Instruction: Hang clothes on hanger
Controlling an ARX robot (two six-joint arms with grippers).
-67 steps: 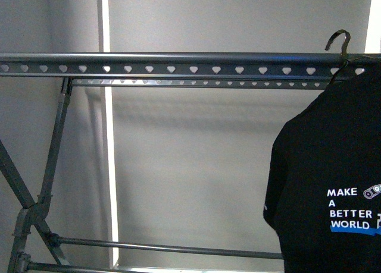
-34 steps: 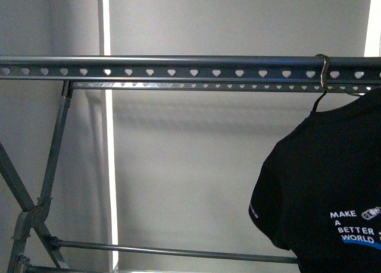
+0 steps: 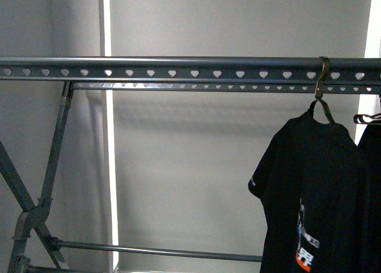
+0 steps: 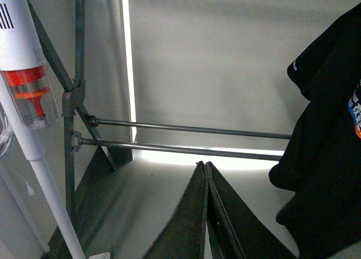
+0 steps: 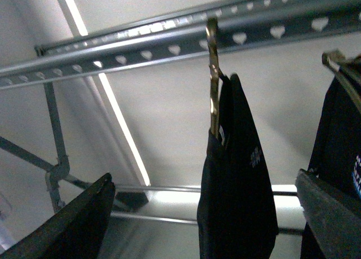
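The left gripper (image 4: 204, 174) has its fingers pressed together on nothing, low by the rack's (image 3: 178, 68) bottom bars. The T-shirt (image 3: 309, 190) hangs by its shiny hook on the top rail (turned edge-on). The right gripper (image 5: 203, 214) gapes wide, empty, below it.

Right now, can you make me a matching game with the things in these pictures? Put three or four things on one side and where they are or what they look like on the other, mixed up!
Things:
1. black T-shirt
2. clothes rack
3. left gripper
4. white stick vacuum

Descriptions:
A. fingers pressed together, holding nothing
B. dangling from a shiny coat hanger hooked over the top rail
C. has an orange part inside a clear cup
D. dark grey, with rows of heart-shaped holes

Pairs: 1-B, 2-D, 3-A, 4-C
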